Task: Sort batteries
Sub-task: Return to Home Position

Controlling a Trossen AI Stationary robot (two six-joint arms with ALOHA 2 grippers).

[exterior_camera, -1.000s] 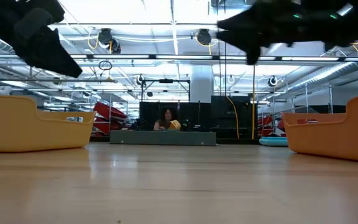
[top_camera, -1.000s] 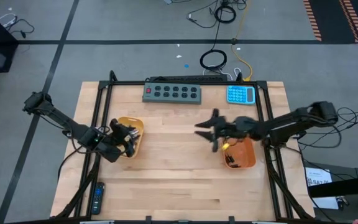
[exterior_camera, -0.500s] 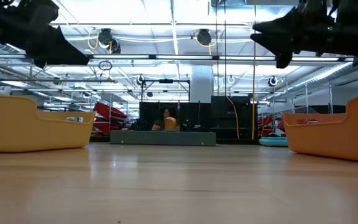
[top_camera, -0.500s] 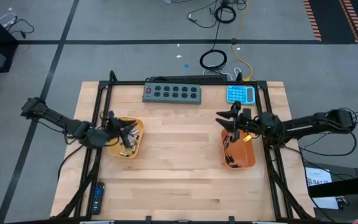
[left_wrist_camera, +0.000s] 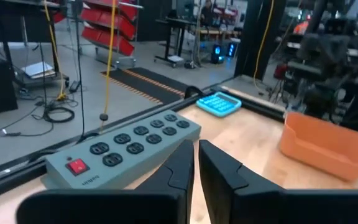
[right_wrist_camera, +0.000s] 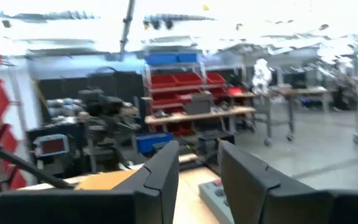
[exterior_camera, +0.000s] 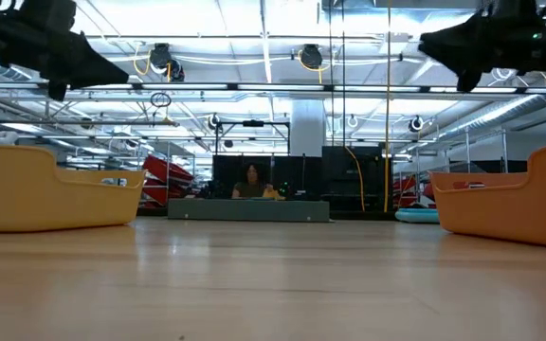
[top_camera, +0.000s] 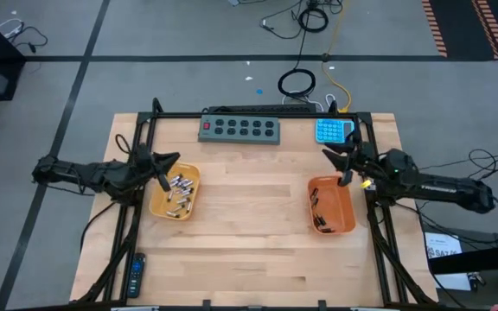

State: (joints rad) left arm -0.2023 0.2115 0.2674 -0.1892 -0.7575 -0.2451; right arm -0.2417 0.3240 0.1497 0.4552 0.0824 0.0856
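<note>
Several silvery batteries lie in the yellow-orange tray at the table's left. A few dark batteries lie in the orange tray at the right. My left gripper hovers just beyond the left tray's far edge. It is shut with nothing between its fingers and points level toward the table's middle. My right gripper hovers beyond the right tray's far edge. It is open and empty, with a clear gap between its fingers.
A grey power strip and a blue calculator lie along the far edge. A black remote control lies at the near left corner. Black frame rails run along both sides. A person sits far behind the table.
My left gripper has drawn back from over the left tray toward the table's far-left side and has shut, empty. My right gripper has drawn back from the table's middle toward the right edge, past the right tray, and a little toward the far edge.
</note>
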